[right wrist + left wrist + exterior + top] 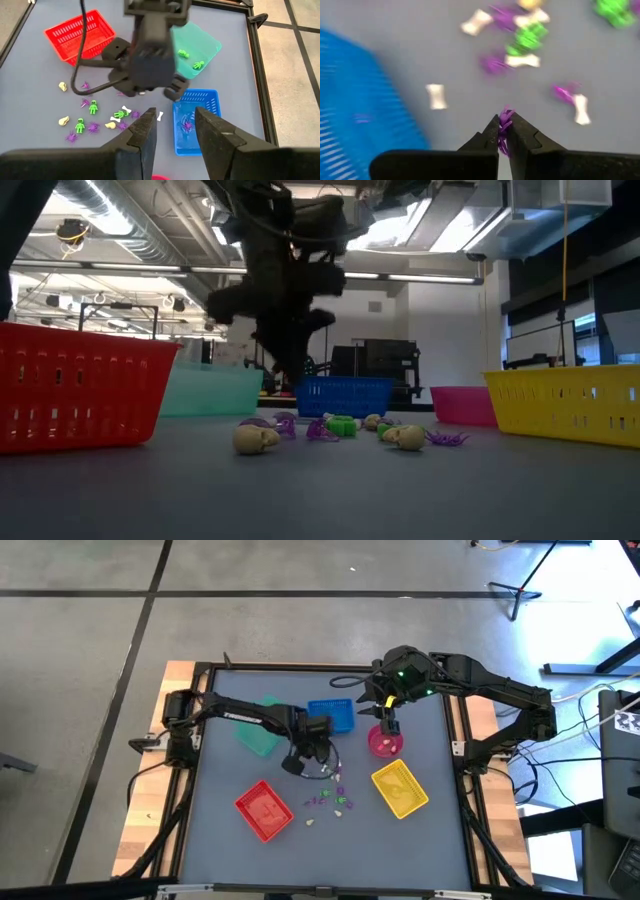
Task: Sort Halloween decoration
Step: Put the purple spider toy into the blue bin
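grey tabletop (230,740); left hand (504,131) pinches a purple, seemingly spidery trinket (505,120).

Tiny green, purple and white trinkets (332,798) lie scattered on the table between trays.

Workshop floor and ceiling around your table

You'll see grey concrete floor (300,620) crossed by dark seams, with stand legs (520,590) near the far edge. Across the room, bright ceiling lights (440,225) and exposed ducts (130,220) hang over a white wall (440,330) and dark equipment (375,360).
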